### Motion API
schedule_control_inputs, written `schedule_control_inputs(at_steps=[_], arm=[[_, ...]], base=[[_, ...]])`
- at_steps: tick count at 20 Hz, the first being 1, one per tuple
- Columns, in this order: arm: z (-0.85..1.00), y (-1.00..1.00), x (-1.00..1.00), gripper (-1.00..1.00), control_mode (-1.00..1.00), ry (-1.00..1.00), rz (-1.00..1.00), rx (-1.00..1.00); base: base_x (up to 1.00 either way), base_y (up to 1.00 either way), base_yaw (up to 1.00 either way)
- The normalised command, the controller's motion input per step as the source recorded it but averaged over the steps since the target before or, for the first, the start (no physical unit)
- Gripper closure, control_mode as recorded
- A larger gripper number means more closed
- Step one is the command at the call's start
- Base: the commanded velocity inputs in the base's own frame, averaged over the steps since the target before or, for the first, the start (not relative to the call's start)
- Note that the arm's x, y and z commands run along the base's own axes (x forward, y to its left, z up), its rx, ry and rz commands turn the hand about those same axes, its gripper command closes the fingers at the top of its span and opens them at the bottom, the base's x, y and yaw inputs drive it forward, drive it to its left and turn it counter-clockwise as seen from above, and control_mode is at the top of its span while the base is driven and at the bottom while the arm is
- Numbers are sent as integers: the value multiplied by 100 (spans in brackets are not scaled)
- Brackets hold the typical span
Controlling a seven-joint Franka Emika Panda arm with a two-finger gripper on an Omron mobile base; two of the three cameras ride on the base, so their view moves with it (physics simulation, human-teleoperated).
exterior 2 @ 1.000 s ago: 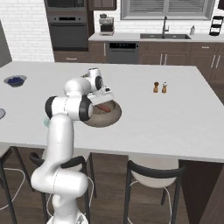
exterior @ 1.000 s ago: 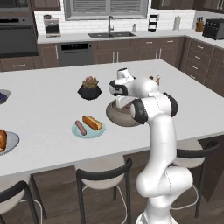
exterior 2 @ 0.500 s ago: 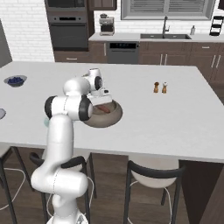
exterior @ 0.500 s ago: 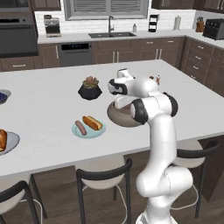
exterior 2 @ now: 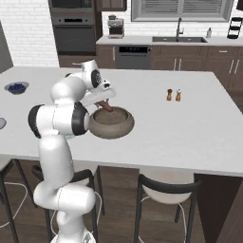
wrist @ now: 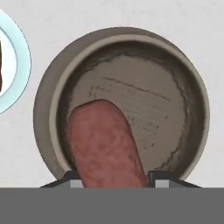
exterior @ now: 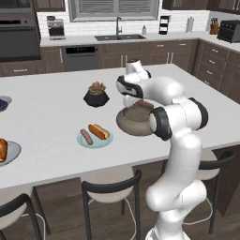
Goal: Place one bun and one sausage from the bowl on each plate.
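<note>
Left base view: teal plate [exterior: 93, 140] carries one bun [exterior: 99, 131] and one sausage [exterior: 86, 136]; stone bowl [exterior: 135, 120] beside it.

Right base view: gripper [exterior 2: 105, 101] lifts a reddish-brown sausage [exterior 2: 106, 107] above the bowl [exterior 2: 111, 122].

Hand view: jaws clamp the rounded sausage [wrist: 105, 144]; bowl [wrist: 183, 83] interior bare.

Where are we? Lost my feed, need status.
Gripper shut on sausage, over bowl. Teal plate has bun and sausage. Grey plate has bun only. Nothing in the way.

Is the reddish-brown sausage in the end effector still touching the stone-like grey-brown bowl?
Apart. In the right base view the reddish-brown sausage hangs above the grey-brown bowl's rim, shut in the end effector.
</note>
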Motion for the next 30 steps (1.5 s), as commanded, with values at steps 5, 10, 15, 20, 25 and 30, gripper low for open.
schedule_control_inputs(at_steps=[5,10,15,20,25,30], arm=[[100,13,-80,100,-100,-20,-2,0],[57,3,4,100,-100,20,-3,0],[15,21,5,100,100,15,0,-2],[0,0,0,100,100,0,0,0],[0,0,0,100,100,0,0,0],[0,0,0,100,100,0,0,0]], base=[[0,0,0],[0,0,0],[0,39,0],[0,100,0],[0,100,0],[0,100,0]])
